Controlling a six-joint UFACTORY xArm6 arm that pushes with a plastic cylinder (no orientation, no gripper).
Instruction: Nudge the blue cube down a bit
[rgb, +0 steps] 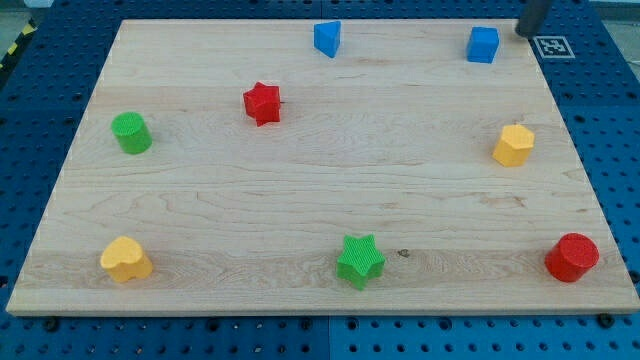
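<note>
The wooden board (320, 170) fills nearly the whole view, pale and bare-grained, lying on a blue pegboard table (30, 90) that shows along every edge. A small black-and-white marker tag (552, 46) lies on the table just off the board's top right corner. Scattered well apart on the wood are a red cylinder (572, 257) at the bottom right, a green star (360, 261) near the bottom middle, a yellow heart-like block (126, 260) at the bottom left, a green cylinder (131, 133) at the left, a yellow hexagonal block (513, 145) at the right, a red star (262, 103) up left of centre, and a blue wedge-like block (327, 38) at the top middle. The blue cube (483, 45) sits near the top right corner, square-faced, plain blue; below it the board is bare as far as the yellow hexagonal block. My tip (522, 30) is just up and right of the cube, apart from it; the rod has no fingers to open or close.
</note>
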